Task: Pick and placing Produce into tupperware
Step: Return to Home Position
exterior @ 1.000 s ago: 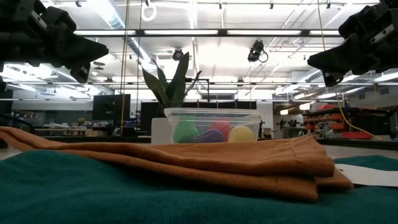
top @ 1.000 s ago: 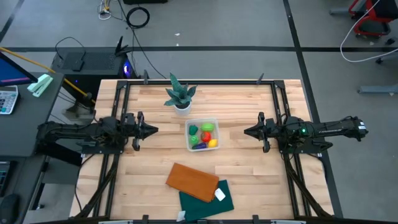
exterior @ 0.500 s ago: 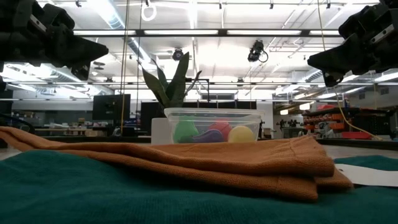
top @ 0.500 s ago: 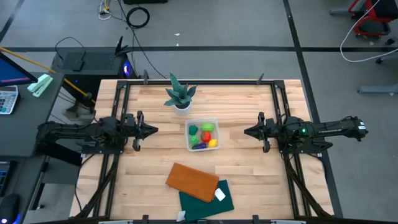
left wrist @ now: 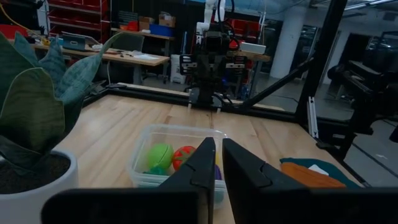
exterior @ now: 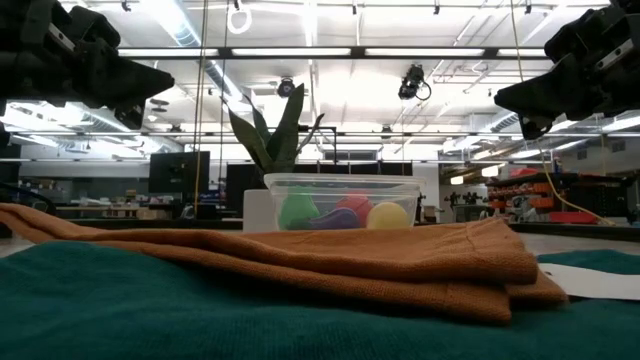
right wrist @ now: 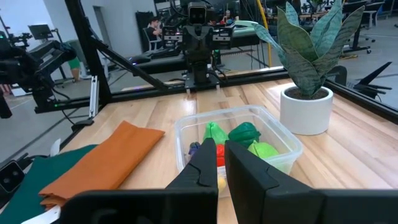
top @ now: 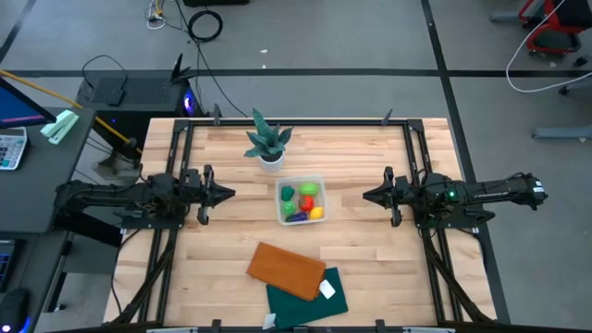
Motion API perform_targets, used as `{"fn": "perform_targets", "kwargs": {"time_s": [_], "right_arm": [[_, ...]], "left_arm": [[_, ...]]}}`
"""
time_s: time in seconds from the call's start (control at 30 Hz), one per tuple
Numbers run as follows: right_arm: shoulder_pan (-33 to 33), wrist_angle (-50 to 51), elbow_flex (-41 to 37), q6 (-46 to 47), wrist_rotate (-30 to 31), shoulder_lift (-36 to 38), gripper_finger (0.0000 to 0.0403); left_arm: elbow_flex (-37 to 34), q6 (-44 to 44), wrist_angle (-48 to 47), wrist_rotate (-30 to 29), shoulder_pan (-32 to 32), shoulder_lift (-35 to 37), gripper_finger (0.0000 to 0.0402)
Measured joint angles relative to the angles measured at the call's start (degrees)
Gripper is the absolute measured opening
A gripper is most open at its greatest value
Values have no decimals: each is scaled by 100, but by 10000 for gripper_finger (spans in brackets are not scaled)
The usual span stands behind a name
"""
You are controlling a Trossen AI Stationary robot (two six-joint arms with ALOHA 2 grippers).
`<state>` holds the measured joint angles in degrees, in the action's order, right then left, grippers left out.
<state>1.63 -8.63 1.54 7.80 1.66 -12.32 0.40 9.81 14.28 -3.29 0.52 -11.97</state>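
Note:
The clear tupperware [top: 301,200] sits in the middle of the table with the produce inside it: light green [top: 289,193], dark green [top: 309,189], red [top: 306,203], purple [top: 296,218] and yellow [top: 316,213] pieces lie on its floor. In the low view the tub [exterior: 340,203] shows green, red and yellow shapes through its wall. My left gripper [top: 229,193] hovers left of the tub, shut and empty, pointing at it. My right gripper [top: 366,195] hovers right of the tub, also shut and empty. Each wrist view looks past shut fingers at the tub [left wrist: 143,163] [right wrist: 283,140].
A spiky potted plant [top: 268,141] stands just beyond the tub's far side. An orange-brown folded cloth [top: 286,270] lies near the table's near edge on a dark green cloth [top: 310,298] with a white tag [top: 326,289]. Bare wood lies between each gripper and the tub.

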Motion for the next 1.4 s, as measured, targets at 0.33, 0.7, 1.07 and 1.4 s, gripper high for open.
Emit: {"fn": "perform_targets", "kwargs": {"time_s": [0.33,0.7,1.07,1.4], "right_arm": [[0,0,0,0,10,0,0],[1,-1,0,0,8,0,0],[0,0,0,0,5,0,0],[0,1,0,1,5,0,0]], "left_arm": [[0,1,0,2,-1,0,29],[0,-1,0,4,-1,0,39],[0,-2,0,4,-1,0,30],[0,-1,0,4,-1,0,39]]}}
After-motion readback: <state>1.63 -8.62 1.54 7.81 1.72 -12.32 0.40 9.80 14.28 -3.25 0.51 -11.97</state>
